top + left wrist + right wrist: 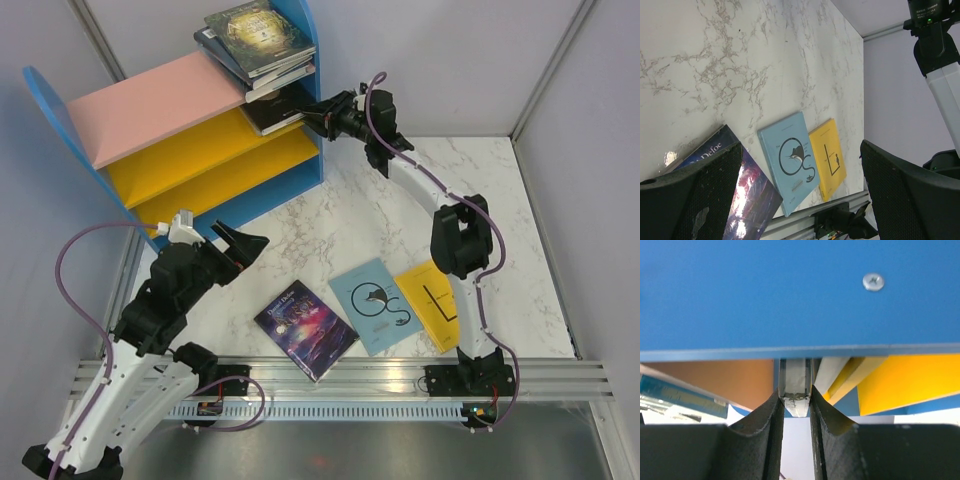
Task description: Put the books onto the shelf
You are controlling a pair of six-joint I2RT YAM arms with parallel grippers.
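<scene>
black book (272, 112), half hidden in shelf (150, 105), pinched by right gripper (310, 115); left gripper (800, 146) wide.

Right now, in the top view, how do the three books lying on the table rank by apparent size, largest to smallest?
1-2. Dark purple book and pale blue book: they look about alike, so I do not rank them.
3. Yellow book: looks smallest, but the right arm covers its edge.
</scene>
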